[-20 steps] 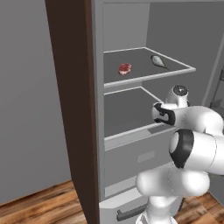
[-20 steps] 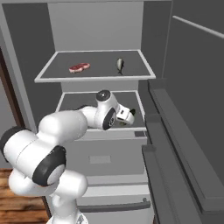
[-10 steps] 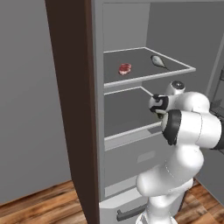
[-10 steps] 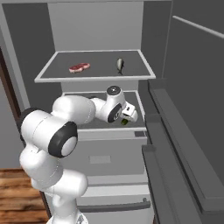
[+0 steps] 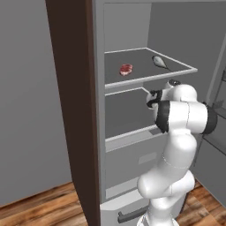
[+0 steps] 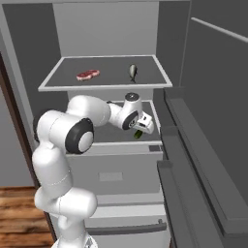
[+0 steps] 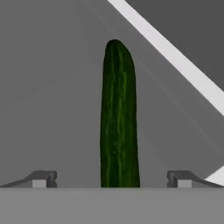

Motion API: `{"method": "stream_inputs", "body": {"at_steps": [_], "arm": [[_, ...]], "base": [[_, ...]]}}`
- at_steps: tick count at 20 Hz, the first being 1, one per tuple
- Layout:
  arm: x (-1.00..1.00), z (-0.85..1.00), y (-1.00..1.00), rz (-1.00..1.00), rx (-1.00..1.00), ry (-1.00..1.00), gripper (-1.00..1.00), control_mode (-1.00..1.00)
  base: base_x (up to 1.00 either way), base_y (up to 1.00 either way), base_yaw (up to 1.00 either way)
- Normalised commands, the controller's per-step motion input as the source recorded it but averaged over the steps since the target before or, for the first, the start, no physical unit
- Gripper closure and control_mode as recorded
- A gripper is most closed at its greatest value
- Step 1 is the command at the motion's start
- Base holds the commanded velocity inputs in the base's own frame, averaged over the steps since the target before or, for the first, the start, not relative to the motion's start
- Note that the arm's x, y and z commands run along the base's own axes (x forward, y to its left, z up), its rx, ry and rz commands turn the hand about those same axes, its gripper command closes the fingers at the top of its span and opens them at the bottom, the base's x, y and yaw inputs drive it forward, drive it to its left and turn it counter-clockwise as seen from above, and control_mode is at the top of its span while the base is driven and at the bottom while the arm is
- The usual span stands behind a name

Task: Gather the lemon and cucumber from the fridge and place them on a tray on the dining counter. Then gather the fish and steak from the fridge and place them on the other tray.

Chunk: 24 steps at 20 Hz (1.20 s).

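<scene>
The fridge stands open. On its middle shelf lies the dark green cucumber, lengthwise between my open fingers. My gripper is just over its near end, and nothing is gripped. From the right base, the gripper hangs over the cucumber at the shelf's right front. The steak and the fish rest on the upper shelf; both show again in the left base view, steak and fish. The lemon, trays and dining counter are out of view.
The open fridge door with its shelves stands close on the right. A dark brown cabinet panel borders the fridge on the left. Drawers sit below the middle shelf, and wood floor lies beneath.
The arm has swung further into the fridge, its elbow folding up and the hand shifting over the cucumber. The jaws stayed open. Steak and fish have not moved.
</scene>
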Motion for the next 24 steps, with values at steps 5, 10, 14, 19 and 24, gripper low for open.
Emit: {"method": "stream_inputs", "body": {"at_steps": [5, 10, 14, 19, 24], "arm": [[0.27, -0.36, 0.00, 0.00, 0.01, 0.05, -1.00, -1.00], [0.32, -0.40, 0.00, 0.00, 0.00, 0.06, 1.00, -1.00], [0.20, -0.38, 0.00, 0.00, 0.00, 0.03, 1.00, -1.00], [-0.02, -0.29, 0.00, 0.02, 0.00, 0.00, 1.00, -1.00], [-0.44, -0.23, 0.03, 0.01, 0.00, -0.01, 1.00, -1.00]], "base": [[0.00, 0.00, 0.00], [0.00, 0.00, 0.00], [0.00, 0.00, 0.00], [0.00, 0.00, 0.00], [0.00, 0.00, 0.00]]}}
